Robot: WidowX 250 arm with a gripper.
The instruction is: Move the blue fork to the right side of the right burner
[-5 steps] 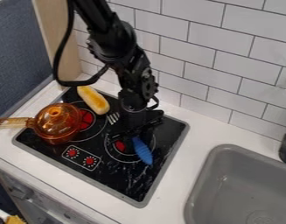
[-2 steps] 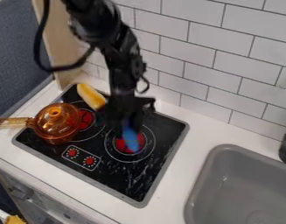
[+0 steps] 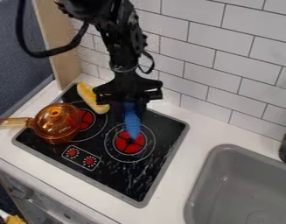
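Fork point(image 3: 132, 122) first: its blue length hangs from the gripper point(image 3: 130, 109), which looks closed on it, pinching the upper part. The tines are hidden, and whether the low end touches the stove point(image 3: 124, 181) I cannot tell.

The long axis runs steeply down the view from the gripper, with a slight lean to the right, and the free end lies over the red middle of the right burner point(image 3: 127, 148). That burner sits just below the gripper in the view; its right side lies below and to the gripper's right. So the coming move should carry the fork down and rightward, past the red middle, before release. Let go too early, it would likely land across the burner.

Just left of the gripper lies the bread point(image 3: 93, 98); farther left and lower, the lidded pot point(image 3: 57, 122). Well apart, beyond a strip of bench point(image 3: 194, 135) to the lower right, is the sink point(image 3: 227, 183).
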